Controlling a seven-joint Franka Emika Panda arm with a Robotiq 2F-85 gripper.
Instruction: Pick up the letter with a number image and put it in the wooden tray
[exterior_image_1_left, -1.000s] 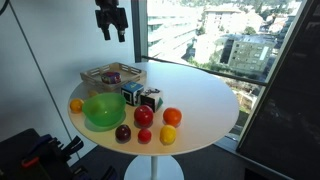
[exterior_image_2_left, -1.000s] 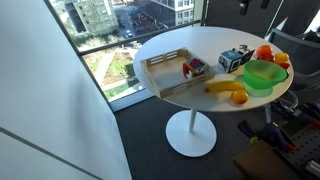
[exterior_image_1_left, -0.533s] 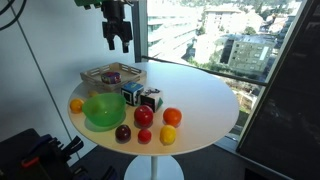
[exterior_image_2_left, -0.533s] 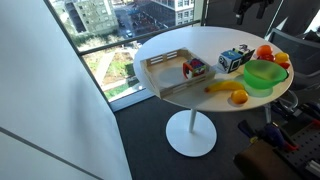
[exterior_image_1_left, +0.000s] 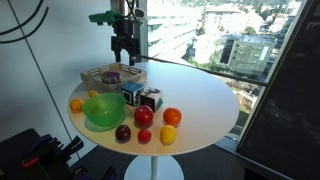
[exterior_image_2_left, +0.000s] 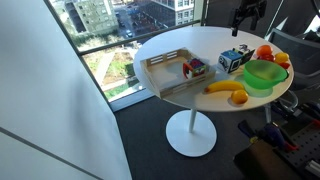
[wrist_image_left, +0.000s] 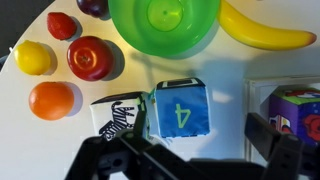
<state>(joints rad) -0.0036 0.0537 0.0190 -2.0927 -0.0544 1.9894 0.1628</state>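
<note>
- Status from outside?
- No step is done. In an exterior view the gripper (exterior_image_1_left: 124, 50) hangs empty above the number block (exterior_image_1_left: 131, 95), which sits just beside the wooden tray (exterior_image_1_left: 100, 72). In both exterior views nothing is lifted.
- Wrist view?
- The jaws are spread wide. The block is blue with a green "4" and touches a zebra block (wrist_image_left: 120, 115). Grasp, lift and placing remain.
</note>
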